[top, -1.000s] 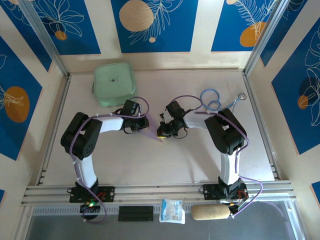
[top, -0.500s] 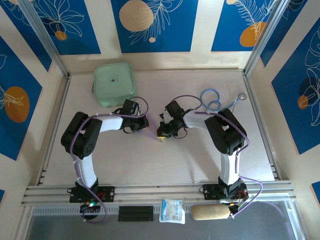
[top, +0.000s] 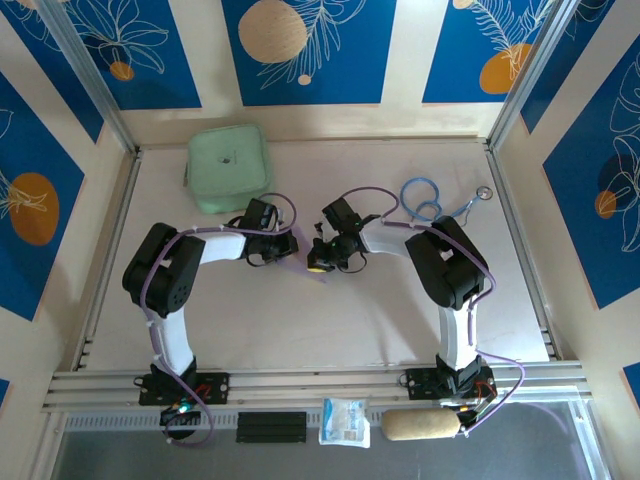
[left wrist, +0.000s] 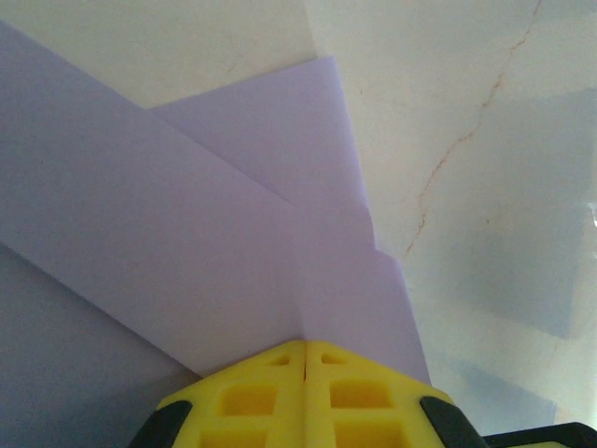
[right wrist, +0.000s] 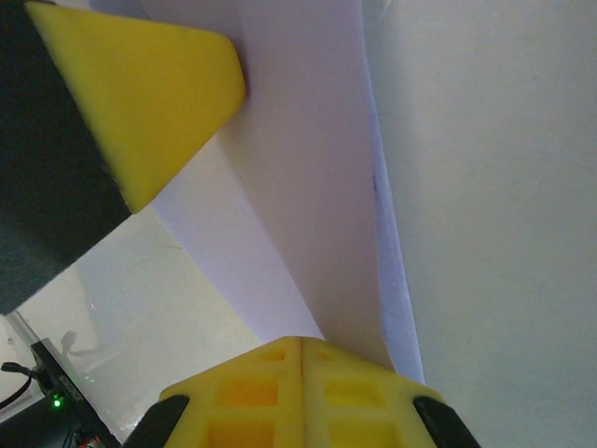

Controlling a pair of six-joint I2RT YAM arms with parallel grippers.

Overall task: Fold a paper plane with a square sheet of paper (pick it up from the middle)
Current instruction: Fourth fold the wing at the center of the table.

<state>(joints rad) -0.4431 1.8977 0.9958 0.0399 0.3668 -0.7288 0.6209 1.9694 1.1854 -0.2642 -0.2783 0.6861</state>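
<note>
Creasing mid-fold: left gripper (left wrist: 305, 347) and right gripper (right wrist: 300, 341), both clamped shut, pinch the lilac sheet (left wrist: 187, 243) ahead of their tips (layers already stacked); next, probably, sharpening that crease.

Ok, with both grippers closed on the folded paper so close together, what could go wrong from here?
1. The left gripper and right gripper both seem to pinch the thin lilac paper; pulling apart or twisting could tear or crumple it.
2. The folded layers end at offset edges, so the next crease may come out crooked.
3. The two grippers stand very near; they might collide.
</note>
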